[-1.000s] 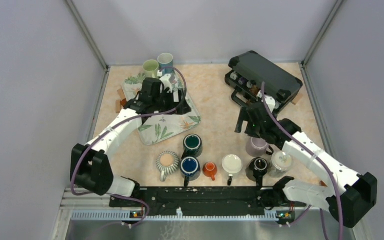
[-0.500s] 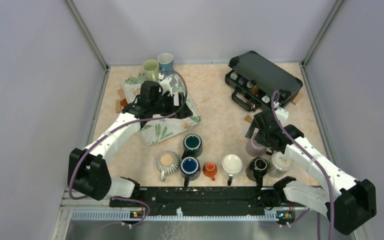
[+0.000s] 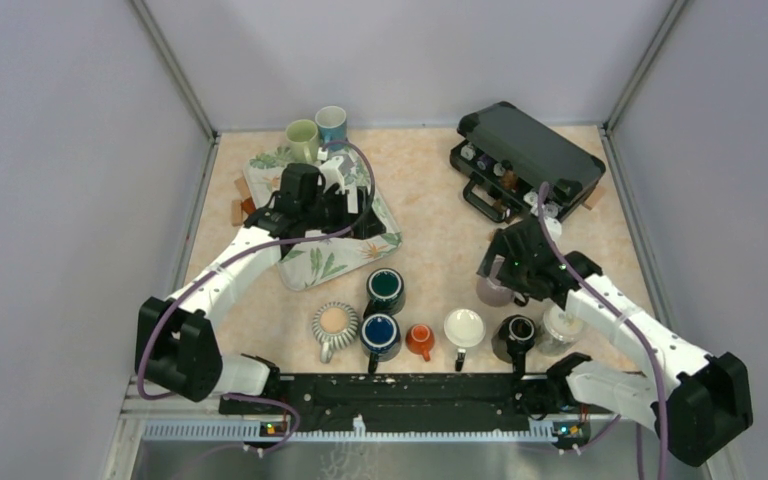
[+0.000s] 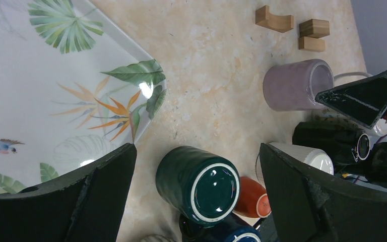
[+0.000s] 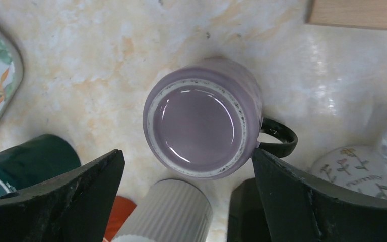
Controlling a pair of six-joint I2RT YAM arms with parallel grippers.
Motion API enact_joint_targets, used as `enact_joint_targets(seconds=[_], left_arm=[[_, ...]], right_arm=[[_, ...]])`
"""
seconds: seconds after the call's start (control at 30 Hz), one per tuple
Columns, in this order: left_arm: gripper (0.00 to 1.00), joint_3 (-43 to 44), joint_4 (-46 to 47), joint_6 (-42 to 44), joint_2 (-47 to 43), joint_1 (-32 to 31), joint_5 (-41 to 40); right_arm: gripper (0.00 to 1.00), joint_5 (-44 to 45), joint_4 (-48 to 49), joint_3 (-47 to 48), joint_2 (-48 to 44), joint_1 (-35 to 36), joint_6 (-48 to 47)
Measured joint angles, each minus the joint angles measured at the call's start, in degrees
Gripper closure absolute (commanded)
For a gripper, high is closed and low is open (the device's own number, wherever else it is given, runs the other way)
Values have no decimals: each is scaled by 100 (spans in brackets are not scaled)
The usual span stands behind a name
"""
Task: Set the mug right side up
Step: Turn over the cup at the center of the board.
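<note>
Looking straight down from the right wrist onto the purple mug (image 5: 201, 123): bottom up at centre frame, pale foot ring facing the lens, dark handle (image 5: 279, 138) poking out to the right. Flanked at lower left and lower right by the 2 fingers of the right gripper (image 5: 186, 166), spread wide, holding nothing, with a gap to the mug on the left only. Just below the mug in that view, a white ribbed cup (image 5: 169, 214); at lower left, part of a dark green mug (image 5: 25, 161).

From the top view, placing the right gripper (image 3: 508, 262) right of centre, directly over the purple mug (image 3: 490, 292), above a row of upside-down cups along the lower middle.

On the left wrist view, finding the left gripper (image 4: 196, 151) equally wide and empty, above the corner of a leaf-print tray (image 4: 40, 75) filling the upper left, with the dark green mug (image 4: 201, 186) at lower centre and the purple mug (image 4: 292, 85) at upper right.
</note>
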Motion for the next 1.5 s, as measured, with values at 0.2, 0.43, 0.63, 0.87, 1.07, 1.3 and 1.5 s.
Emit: enact_joint_targets(seconds=[0.2, 0.43, 0.63, 0.87, 1.07, 1.3, 1.5], left_arm=[[2, 0, 0, 11, 0, 0, 0], [2, 0, 0, 28, 0, 0, 0], [2, -33, 0, 31, -20, 0, 0], [2, -44, 35, 31, -39, 0, 42], [2, -46, 85, 28, -39, 0, 120], [2, -74, 103, 28, -39, 0, 129], [2, -92, 107, 28, -39, 9, 127]], right_arm=[[1, -278, 592, 249, 734, 577, 162], [1, -542, 1086, 1047, 2017, 890, 42], [1, -190, 949, 1331, 1867, 890, -664], [6, -133, 1128, 824, 1759, 890, -1906], [25, -273, 1648, 605, 2044, 887, -2535], [44, -387, 1884, 894, 2791, 887, -2761], [49, -527, 1899, 1456, 3167, 892, -2649]])
